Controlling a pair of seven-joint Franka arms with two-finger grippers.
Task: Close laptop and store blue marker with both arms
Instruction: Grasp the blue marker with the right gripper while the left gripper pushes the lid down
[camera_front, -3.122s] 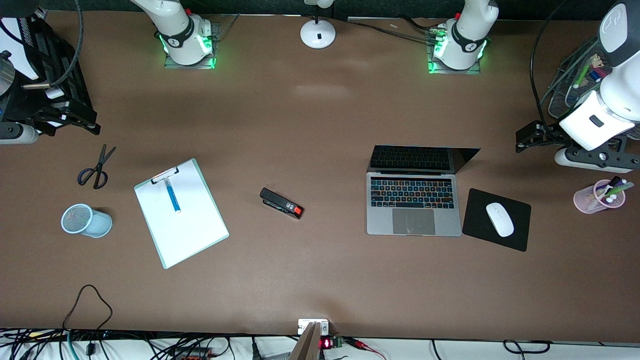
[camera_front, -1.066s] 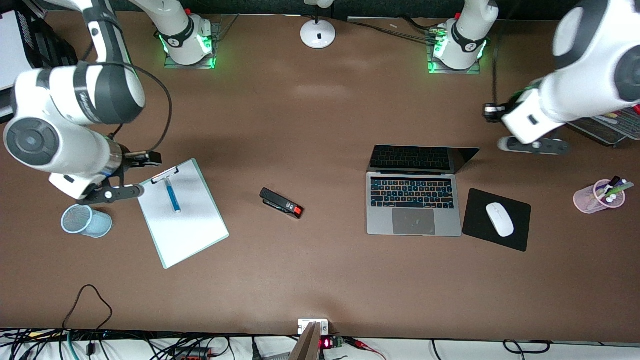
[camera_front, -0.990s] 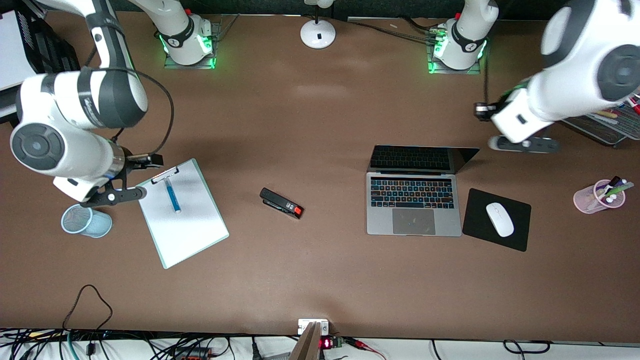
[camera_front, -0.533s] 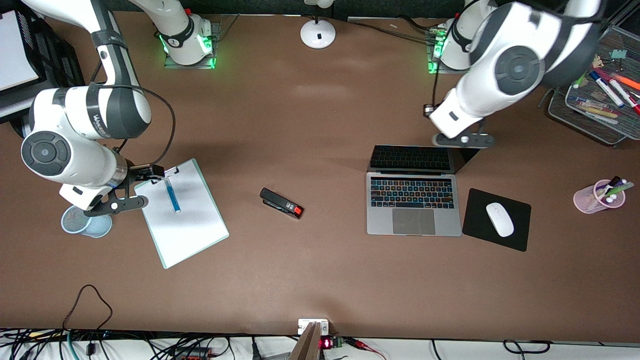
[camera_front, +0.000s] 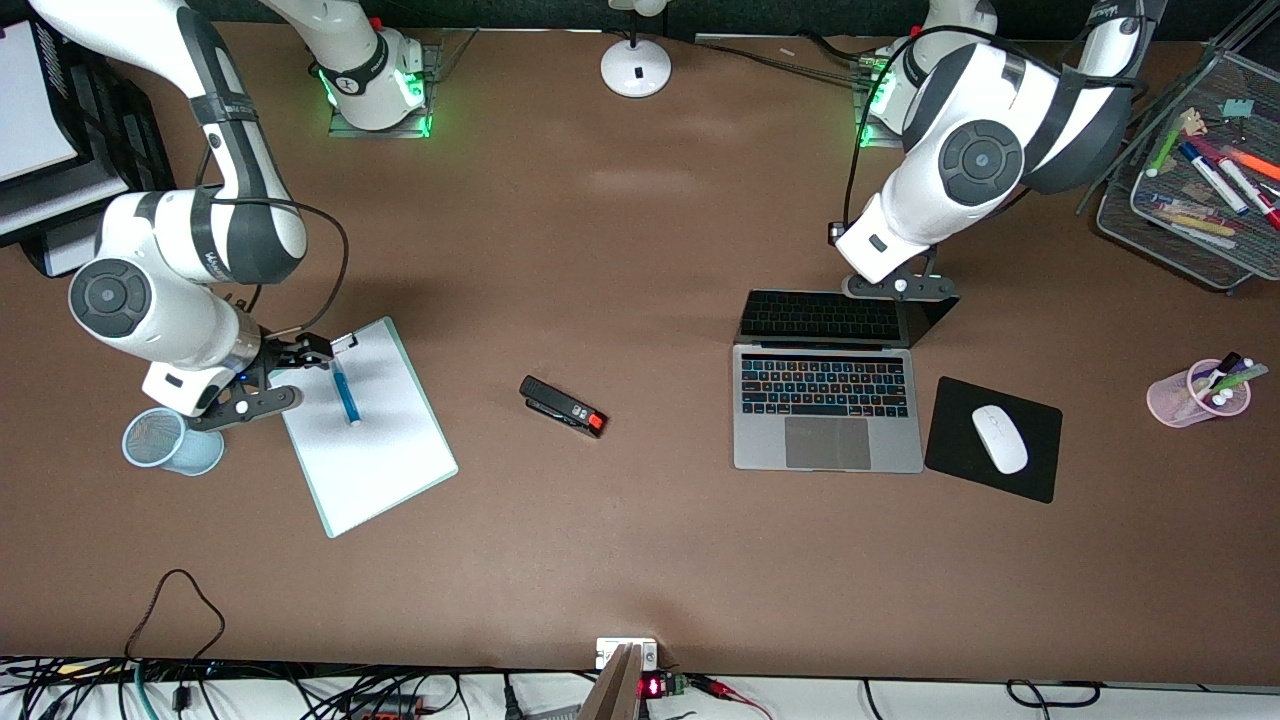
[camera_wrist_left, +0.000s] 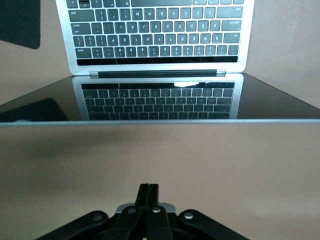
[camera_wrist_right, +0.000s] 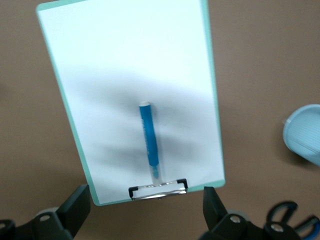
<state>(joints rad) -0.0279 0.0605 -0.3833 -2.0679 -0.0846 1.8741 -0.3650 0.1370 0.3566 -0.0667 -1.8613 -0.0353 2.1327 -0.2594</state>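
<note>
The laptop (camera_front: 826, 440) stands open on the table with its keys lit and its dark screen (camera_front: 840, 318) upright. My left gripper (camera_front: 895, 287) is shut and empty, behind the screen's top edge near its middle; in the left wrist view its fingertips (camera_wrist_left: 148, 192) are pressed together behind the lid edge and the laptop (camera_wrist_left: 155, 35). The blue marker (camera_front: 344, 390) lies on a white clipboard (camera_front: 380, 450). My right gripper (camera_front: 275, 378) hangs wide open over the clipboard's clip end; in the right wrist view the marker (camera_wrist_right: 149, 140) lies just past the gripper (camera_wrist_right: 145, 207).
A black stapler (camera_front: 562, 405) lies mid-table. A white mouse (camera_front: 1000, 438) sits on a black mouse pad (camera_front: 950, 450) beside the laptop. A blue mesh cup (camera_front: 170, 440) lies beside the clipboard. A pink pen cup (camera_front: 1198, 392) and a mesh tray (camera_front: 1190, 200) stand at the left arm's end.
Both arms swung in from the table ends. The left gripper moved to the laptop's screen edge. The right gripper moved to the clipboard's clip end and covered the scissors.
</note>
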